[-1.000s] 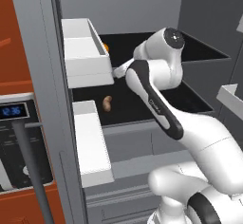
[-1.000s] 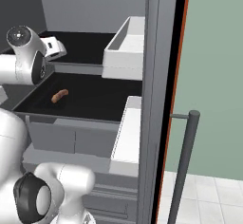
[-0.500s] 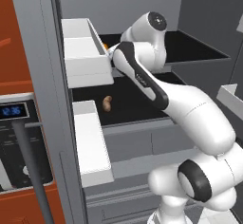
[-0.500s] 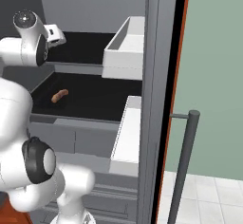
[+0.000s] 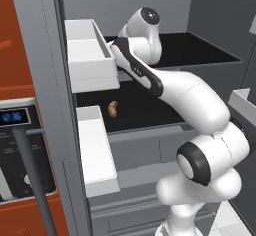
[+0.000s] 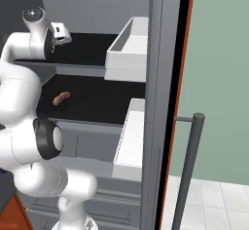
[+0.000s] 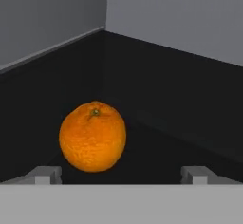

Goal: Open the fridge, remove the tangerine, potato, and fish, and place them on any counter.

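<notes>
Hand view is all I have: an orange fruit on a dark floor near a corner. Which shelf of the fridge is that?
Observer: The upper black shelf; the arm reaches in there in the left base view.
Operator: Anything else stored in the fridge?
Observer: A small brown potato lies on the shelf below.
Operator: Is the tool closed on the tangerine?
Observer: No. The tool is open, and the tangerine sits ahead of its tips, left of centre.
</notes>
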Controlling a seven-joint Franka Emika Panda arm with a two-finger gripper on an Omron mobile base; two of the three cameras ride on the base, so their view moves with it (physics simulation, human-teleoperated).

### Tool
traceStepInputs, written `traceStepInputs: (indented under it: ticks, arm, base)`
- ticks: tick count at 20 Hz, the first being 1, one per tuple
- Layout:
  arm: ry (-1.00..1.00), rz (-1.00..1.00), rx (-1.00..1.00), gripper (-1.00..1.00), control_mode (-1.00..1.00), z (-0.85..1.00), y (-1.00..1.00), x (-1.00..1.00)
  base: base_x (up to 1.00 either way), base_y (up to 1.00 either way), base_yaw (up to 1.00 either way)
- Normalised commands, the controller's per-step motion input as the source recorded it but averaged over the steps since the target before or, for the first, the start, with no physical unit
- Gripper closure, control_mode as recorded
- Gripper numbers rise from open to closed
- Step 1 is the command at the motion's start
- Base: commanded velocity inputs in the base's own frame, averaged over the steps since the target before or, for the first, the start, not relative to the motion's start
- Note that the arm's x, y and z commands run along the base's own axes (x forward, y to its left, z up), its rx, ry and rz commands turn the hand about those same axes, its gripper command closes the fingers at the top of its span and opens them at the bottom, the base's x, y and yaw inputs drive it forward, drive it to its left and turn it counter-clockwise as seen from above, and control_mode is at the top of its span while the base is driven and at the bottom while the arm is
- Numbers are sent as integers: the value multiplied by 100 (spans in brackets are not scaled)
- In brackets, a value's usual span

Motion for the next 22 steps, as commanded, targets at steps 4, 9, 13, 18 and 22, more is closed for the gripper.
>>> traceStepInputs:
  ticks: [4, 9, 13, 18, 22]
  arm:
    - [7, -7, 4, -100, -100, -9, 29, 38]
    - [5, -6, 3, -100, -100, -2, 32, 38]
    - [3, -6, 2, -100, -100, 0, 14, 52]
    - [7, -3, 2, -100, -100, -10, 1, 6]
    - [11, -2, 1, 100, -100, -36, 0, -9]
  base:
    - [0, 0, 0]
    - [0, 0, 0]
    - [0, 0, 0]
    - [0, 0, 0]
    - [0, 0, 0]
